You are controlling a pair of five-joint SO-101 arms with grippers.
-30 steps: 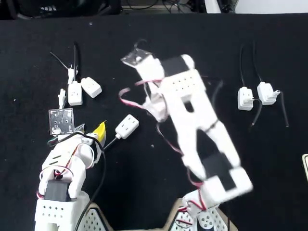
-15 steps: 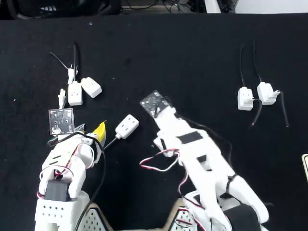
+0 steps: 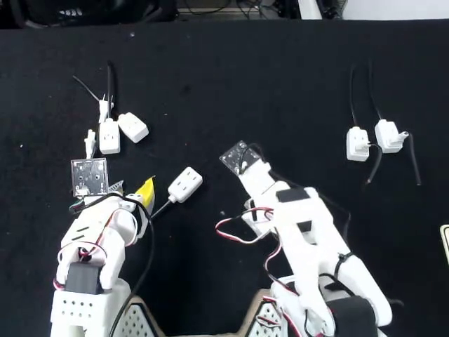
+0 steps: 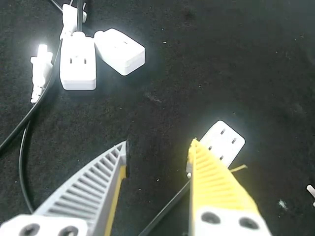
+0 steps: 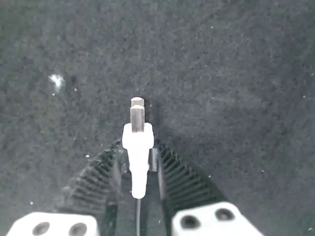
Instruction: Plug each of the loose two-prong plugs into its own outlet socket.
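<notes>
Sockets come first at the far left of the table: a left socket and a tilted socket lie close together. A loose plug lies just beside the left socket on its outer side.

Nearer the middle, my left gripper is about half open and grasps nothing. A corded socket lies just beyond the tip of its yellow finger, with its slots facing up. From above, that corded socket sits between my two arms.

Further right, my right gripper is clenched on a white plug. The plug's body is pinched between the two fingers, and its prongs stick out ahead over bare black cloth, with no socket in front of them. My right arm is reached out toward the middle of the table, a short way from the corded socket.

At the far right lie two more white pieces with black cords. I cannot tell whether they are already mated.

I judge the step in hand to be setting the plug down on the cloth to re-grip it, with the insertion not yet begun. The next move calls for opening my right gripper and closing it again on the plug, then bringing the prongs over the corded socket's slots and squaring them up. Then I should press straight in, ideally with my left fingers closing on the socket so it does not slide.
</notes>
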